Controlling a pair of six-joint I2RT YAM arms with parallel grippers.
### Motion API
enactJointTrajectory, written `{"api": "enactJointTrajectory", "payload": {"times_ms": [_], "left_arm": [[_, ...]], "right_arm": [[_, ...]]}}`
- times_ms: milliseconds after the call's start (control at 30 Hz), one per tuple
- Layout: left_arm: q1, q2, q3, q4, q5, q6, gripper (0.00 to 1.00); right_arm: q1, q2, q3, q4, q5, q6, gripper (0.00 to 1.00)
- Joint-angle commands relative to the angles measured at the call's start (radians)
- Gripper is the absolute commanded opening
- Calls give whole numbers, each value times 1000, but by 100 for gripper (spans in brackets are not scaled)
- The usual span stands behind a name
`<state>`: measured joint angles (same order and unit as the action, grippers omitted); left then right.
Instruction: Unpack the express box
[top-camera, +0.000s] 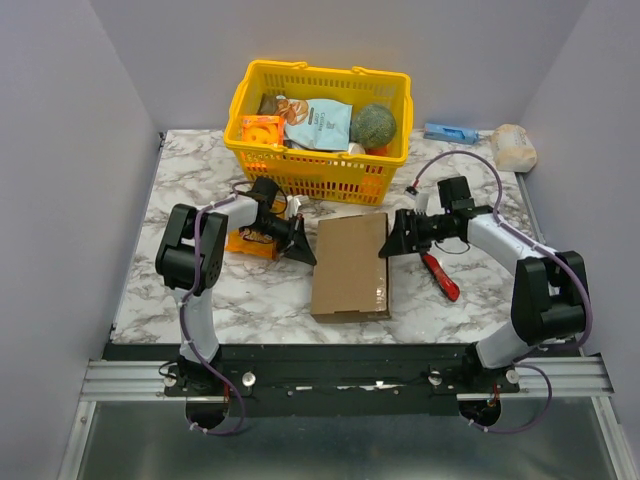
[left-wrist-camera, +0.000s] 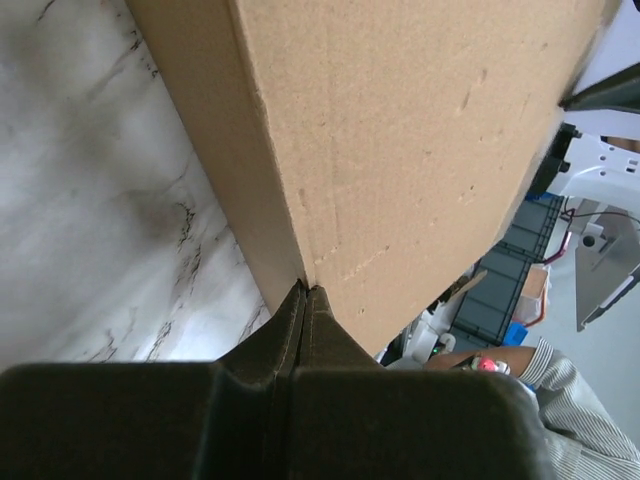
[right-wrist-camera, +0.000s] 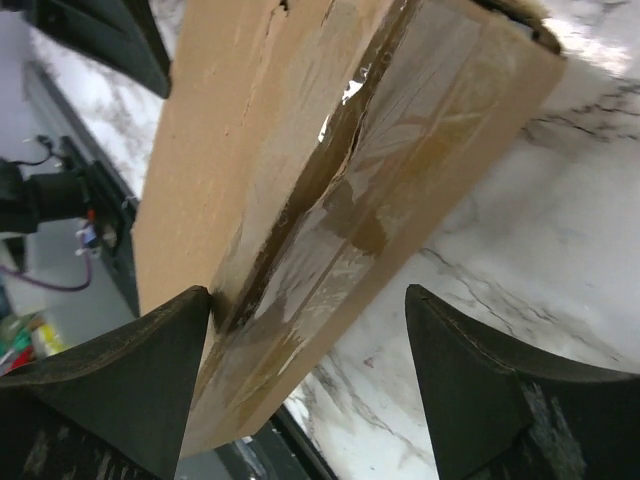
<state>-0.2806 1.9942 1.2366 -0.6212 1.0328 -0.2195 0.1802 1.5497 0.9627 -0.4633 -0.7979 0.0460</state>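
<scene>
Express box (top-camera: 350, 265) lies flat mid-table, lid down, just in front of the yellow basket (top-camera: 318, 178). Clear tape shines along its rt side wall, w/ a torn gap at the lid seam. Left claw (top-camera: 303, 250) is pressed together, tips touching the box's left top edge. Right claw (top-camera: 388, 243) stands wide apart at the box's rt edge, one finger at the lid by the seam, the other over the marble table (top-camera: 200, 170), gripping nothing. Red-handled tool (top-camera: 441, 278) lies just rt of the box. Orange packet (top-camera: 250, 243) sits beside the left arm.
</scene>
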Motion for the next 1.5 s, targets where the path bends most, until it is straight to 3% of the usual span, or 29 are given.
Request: {"api": "enactJointTrajectory", "payload": {"times_ms": [0,267,700,1033,1233,1467], "left_arm": [[14,92,-37,-8,-324,117,0],[4,150,21,-18,-313,109,0],[-62,192,98,74,-313,26,9],[-62,88,52,72,-313,29,12],[-62,46,50,20,-341,48,16],[-32,-61,15,-84,-430,169,15]], "right_arm": [[2,59,39,41,-237,46,86],[38,115,105,64,-386,104,85],[113,76,277,-44,-192,74,81],[116,107,289,-43,-69,31,80],[131,144,337,-35,29,0,74],[173,207,432,-43,189,-101,58]]}}
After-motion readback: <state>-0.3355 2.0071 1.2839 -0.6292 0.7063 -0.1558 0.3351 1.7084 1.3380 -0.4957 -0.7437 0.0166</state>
